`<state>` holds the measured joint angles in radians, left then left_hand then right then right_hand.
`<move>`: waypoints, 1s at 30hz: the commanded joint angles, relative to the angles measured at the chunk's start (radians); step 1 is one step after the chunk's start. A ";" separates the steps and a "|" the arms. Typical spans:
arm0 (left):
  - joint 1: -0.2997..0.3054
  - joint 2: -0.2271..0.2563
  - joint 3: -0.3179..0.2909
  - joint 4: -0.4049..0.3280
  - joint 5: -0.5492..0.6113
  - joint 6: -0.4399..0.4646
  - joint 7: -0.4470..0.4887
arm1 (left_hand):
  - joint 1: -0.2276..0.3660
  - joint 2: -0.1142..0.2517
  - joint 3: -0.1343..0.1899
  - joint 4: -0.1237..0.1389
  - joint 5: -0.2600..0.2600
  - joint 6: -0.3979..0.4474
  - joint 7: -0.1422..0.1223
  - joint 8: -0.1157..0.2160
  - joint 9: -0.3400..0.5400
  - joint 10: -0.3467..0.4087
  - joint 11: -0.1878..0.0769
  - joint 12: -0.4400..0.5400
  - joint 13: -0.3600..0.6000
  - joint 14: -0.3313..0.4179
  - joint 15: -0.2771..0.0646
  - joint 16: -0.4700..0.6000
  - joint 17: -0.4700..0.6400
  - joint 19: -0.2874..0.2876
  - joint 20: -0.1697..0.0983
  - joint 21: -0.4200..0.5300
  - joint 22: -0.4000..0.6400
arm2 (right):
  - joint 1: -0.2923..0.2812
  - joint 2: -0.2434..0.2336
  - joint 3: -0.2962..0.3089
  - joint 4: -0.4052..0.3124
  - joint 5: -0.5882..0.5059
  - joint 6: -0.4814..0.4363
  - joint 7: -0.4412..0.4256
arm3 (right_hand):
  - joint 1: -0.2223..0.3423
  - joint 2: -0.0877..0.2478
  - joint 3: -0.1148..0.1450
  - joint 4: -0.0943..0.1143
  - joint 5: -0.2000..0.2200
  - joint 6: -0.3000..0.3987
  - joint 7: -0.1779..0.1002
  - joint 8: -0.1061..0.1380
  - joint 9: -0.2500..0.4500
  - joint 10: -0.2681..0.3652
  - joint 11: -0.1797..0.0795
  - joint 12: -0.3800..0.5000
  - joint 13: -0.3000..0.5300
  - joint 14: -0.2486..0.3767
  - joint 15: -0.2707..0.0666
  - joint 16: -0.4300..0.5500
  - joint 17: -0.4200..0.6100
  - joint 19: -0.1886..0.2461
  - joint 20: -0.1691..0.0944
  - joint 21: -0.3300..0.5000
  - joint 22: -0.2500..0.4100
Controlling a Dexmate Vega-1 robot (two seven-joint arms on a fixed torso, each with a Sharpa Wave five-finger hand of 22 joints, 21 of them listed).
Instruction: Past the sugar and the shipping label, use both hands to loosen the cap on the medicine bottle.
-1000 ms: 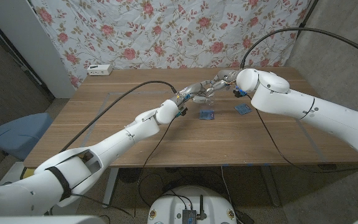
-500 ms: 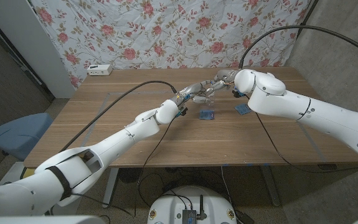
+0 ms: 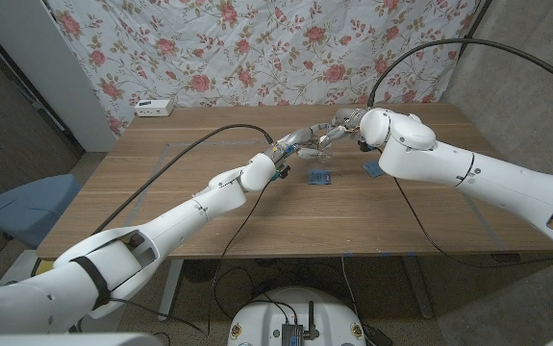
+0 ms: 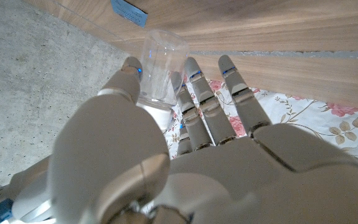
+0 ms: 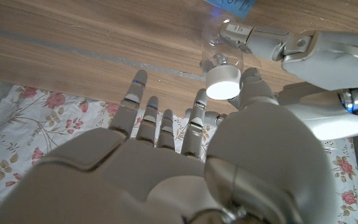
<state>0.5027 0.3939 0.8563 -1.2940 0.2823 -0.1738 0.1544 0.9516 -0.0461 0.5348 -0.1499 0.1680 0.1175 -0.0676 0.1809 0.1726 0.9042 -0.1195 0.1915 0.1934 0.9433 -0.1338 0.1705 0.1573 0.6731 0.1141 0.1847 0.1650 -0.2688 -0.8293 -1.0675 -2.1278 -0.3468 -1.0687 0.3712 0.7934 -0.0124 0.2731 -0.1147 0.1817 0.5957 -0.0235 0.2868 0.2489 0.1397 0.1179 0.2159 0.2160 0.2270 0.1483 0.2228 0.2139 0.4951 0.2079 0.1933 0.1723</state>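
- head view: the left hand (image 3: 307, 140) and the right hand (image 3: 345, 123) meet over the far middle of the wooden worktop (image 3: 161, 207), both at a small clear medicine bottle (image 3: 325, 137) between them; the grip itself is too small to read here.
- head view: two blue packets lie nearer the front than the hands, one (image 3: 318, 176) just below the left hand, another (image 3: 373, 170) partly under the right forearm. a white power strip (image 3: 155, 107) sits at the far left corner.
- left wrist view: the left hand (image 4: 185, 118) grasps the clear bottle body (image 4: 160, 71), thumb on one side, fingers (image 4: 197, 84) on the other; a blue packet (image 4: 129, 12) lies beyond.
- right wrist view: the right hand (image 5: 185, 143) has its thumb against the white cap (image 5: 223, 81), its index fingertip close beside it, the other fingers (image 5: 138, 99) farther off; whether it truly pinches the cap i cannot tell. the left hand's fingers (image 5: 263, 38) wrap the bottle (image 5: 219, 46).
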 commanded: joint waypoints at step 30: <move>0.021 0.009 -0.006 -0.024 0.000 0.010 0.004 | 0.000 0.011 0.006 0.002 0.005 0.017 -0.010 0.006 0.002 0.030 -0.023 0.005 0.005 0.004 -0.046 0.005 0.005 -0.006 0.000 0.001 0.002 | -0.008 -0.001 -0.023 -0.020 -0.008 -0.037 -0.056 | 0.034 0.013 0.033 -0.034 0.003 0.115 -0.038 0.087 0.040 0.044 -0.008 0.005 0.006 0.039 -0.028 0.018 0.009 0.030 -0.007 0.009 0.002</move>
<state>0.5193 0.4006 0.8525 -1.3129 0.2818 -0.1653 0.1553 0.9453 -0.0437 0.5362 -0.1485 0.1650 0.1269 -0.0769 0.1809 0.1726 0.9025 -0.1213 0.1927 0.1934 0.9433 -0.1338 0.1704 0.1610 0.6711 0.1161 0.1847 0.1650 -0.2684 -0.8285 -1.0893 -2.1416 -0.3526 -1.1031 0.3325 0.8206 -0.0032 0.3008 -0.1424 0.1817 0.6969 -0.0608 0.3644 0.2843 0.1729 0.1097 0.2159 0.2160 0.2519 0.1233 0.2305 0.2181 0.5127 0.2009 0.1933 0.1725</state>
